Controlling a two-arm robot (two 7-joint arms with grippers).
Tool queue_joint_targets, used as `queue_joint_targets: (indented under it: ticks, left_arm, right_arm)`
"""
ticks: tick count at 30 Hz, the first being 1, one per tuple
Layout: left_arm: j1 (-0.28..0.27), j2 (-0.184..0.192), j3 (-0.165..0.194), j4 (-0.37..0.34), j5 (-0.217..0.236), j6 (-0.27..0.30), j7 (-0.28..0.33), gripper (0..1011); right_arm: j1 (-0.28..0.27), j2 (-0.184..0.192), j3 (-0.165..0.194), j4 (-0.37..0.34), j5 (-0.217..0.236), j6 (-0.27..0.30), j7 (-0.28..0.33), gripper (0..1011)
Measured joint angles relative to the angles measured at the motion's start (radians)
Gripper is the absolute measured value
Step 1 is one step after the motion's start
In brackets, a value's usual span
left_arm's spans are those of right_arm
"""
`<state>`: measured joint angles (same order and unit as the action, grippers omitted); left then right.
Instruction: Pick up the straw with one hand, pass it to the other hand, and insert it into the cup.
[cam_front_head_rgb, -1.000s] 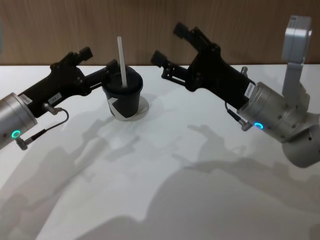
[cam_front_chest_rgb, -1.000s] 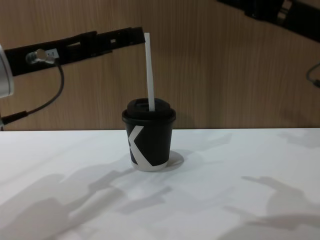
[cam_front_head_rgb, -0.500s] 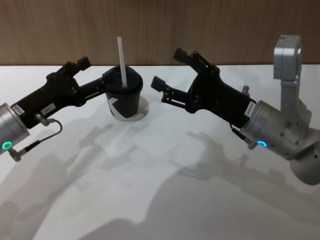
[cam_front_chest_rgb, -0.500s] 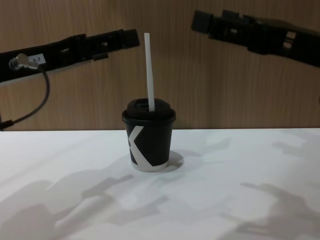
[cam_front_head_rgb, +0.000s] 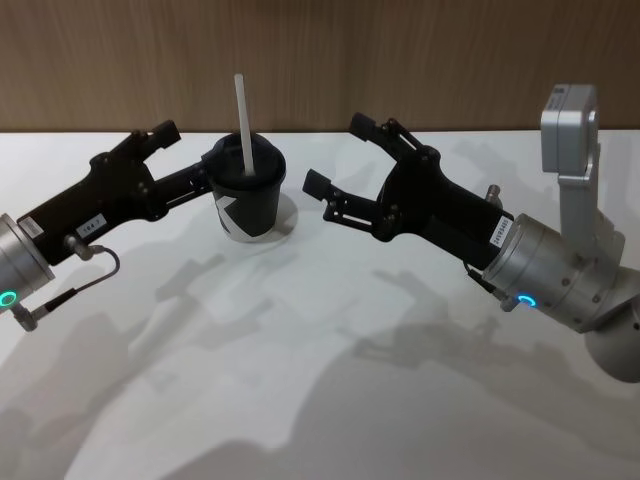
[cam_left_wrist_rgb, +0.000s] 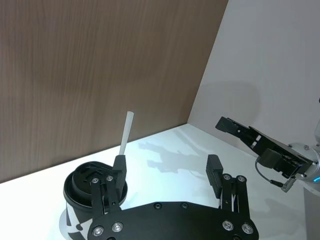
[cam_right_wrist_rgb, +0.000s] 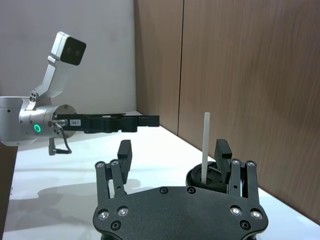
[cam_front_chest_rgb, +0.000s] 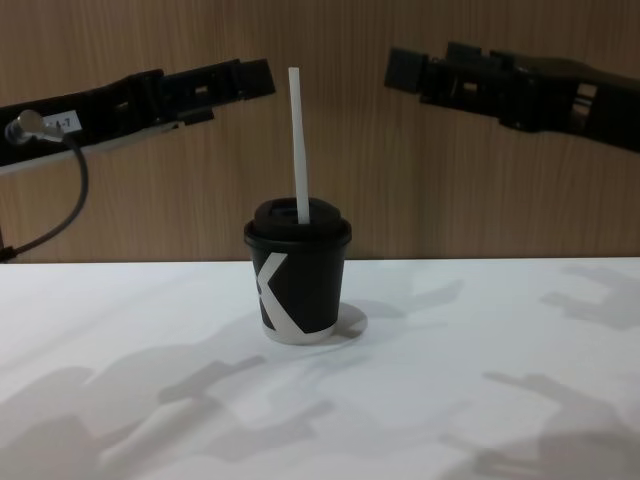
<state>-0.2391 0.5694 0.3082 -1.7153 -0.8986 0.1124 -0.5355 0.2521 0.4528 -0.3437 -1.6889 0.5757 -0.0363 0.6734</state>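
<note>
The straw (cam_front_head_rgb: 241, 120) stands upright through the lid of the cup (cam_front_head_rgb: 246, 196), which sits on the white counter (cam_front_head_rgb: 300, 330). The left tool (cam_front_head_rgb: 178, 158) hangs just left of the cup, fingers spread, gripping nothing. The right tool (cam_front_head_rgb: 340, 160) hangs to the cup's right, apart from it, fingers spread wide and bare

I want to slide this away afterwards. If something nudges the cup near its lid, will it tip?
Probably fairly easily. The cup is small, narrower at its base than at the lid, and looks like light paper. The straw rises well above the lid, so a knock there would lever it over. A push low on the wall would more likely slide it across the smooth table.
</note>
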Motion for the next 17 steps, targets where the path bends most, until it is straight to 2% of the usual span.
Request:
queue_joint_targets:
  ticks: [17]
  left_arm:
    - [0.006,0.005,-0.002,-0.004,-0.007,-0.001,-0.005,1002]
  right_arm:
    - [-0.009,0.007,-0.001,-0.010,-0.004,0.006,-0.008,1001]
